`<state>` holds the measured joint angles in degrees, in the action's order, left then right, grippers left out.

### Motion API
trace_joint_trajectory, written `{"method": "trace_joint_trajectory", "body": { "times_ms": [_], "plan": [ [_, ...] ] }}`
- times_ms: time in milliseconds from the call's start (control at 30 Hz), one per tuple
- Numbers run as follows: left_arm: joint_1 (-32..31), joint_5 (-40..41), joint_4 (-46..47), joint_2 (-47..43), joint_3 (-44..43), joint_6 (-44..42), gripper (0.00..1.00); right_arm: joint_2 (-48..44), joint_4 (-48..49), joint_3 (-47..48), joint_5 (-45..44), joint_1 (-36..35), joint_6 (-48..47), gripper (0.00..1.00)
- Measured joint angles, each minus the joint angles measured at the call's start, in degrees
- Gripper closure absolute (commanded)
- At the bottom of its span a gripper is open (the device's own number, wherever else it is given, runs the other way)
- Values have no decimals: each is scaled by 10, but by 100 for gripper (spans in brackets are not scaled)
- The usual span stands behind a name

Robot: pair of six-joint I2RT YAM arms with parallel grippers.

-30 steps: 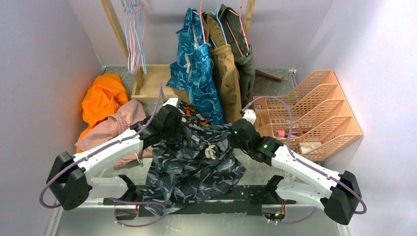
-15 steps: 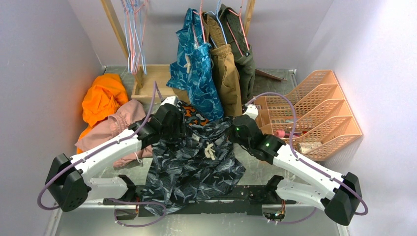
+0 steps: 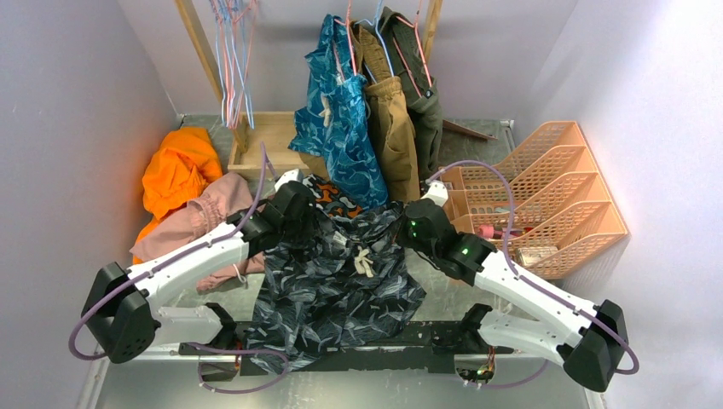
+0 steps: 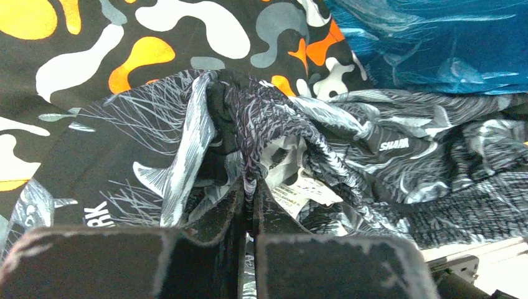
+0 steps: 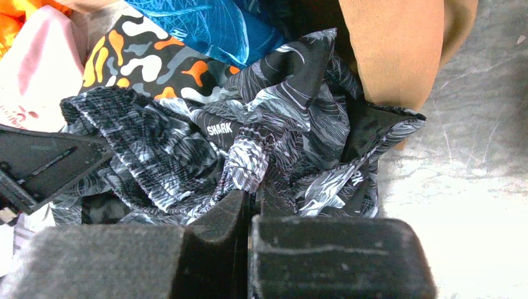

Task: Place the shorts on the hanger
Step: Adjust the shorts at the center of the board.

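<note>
Both clamped on the shorts (image 3: 341,281) — left gripper (image 4: 249,187), right gripper (image 5: 252,196); blotchy shorts (image 4: 155,37) beneath, teal shorts (image 3: 337,111) hanging behind.

On the grey table (image 3: 477,141) lie the shorts (image 3: 341,290), an orange garment (image 3: 179,170), a pink garment (image 3: 200,217), a wooden tray (image 3: 264,141) and a peach rack (image 3: 554,196).

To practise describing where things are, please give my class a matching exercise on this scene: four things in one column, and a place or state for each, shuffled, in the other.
Things
1. dark leaf-print shorts
2. orange garment
3. teal-blue shorts
4. peach file rack

Places or states
A. hanging at the back
B. standing at the far right
C. pinched by both arms' fingers
D. heaped at the far left

Pairs: 1-C, 2-D, 3-A, 4-B
</note>
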<state>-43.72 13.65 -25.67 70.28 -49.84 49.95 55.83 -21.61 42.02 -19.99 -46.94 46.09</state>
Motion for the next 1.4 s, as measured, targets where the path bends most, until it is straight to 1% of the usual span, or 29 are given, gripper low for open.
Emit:
{"method": "trace_joint_trajectory", "body": {
  "times_ms": [200,333,400,567,700,800,967,1200,1267,1400],
  "plan": [
    [0,26,-32,3,-2,-11,93,-17,-1,0,2,0,-18,100],
    [0,58,-79,-12,-20,-45,93,-29,-10,0,6,0,-49,75],
    [2,70,-100,-16,-39,-63,93,-30,-18,0,10,0,-63,65],
    [8,89,-130,-14,-78,-105,93,-29,-41,0,24,0,-106,50],
    [15,92,-138,-6,-89,-127,93,-16,-53,3,45,0,-139,39],
    [18,91,-144,3,-95,-139,93,2,-62,14,67,0,-167,34],
    [21,91,-149,10,-105,-152,93,20,-70,32,84,0,-207,34],
    [23,91,-150,10,-107,-159,93,71,-82,68,62,-10,-236,41],
    [23,91,-150,10,-107,-160,93,81,-81,70,57,-18,-241,44],
    [23,90,-150,10,-108,-162,93,106,-78,76,52,-26,-246,64]
  ]
}}
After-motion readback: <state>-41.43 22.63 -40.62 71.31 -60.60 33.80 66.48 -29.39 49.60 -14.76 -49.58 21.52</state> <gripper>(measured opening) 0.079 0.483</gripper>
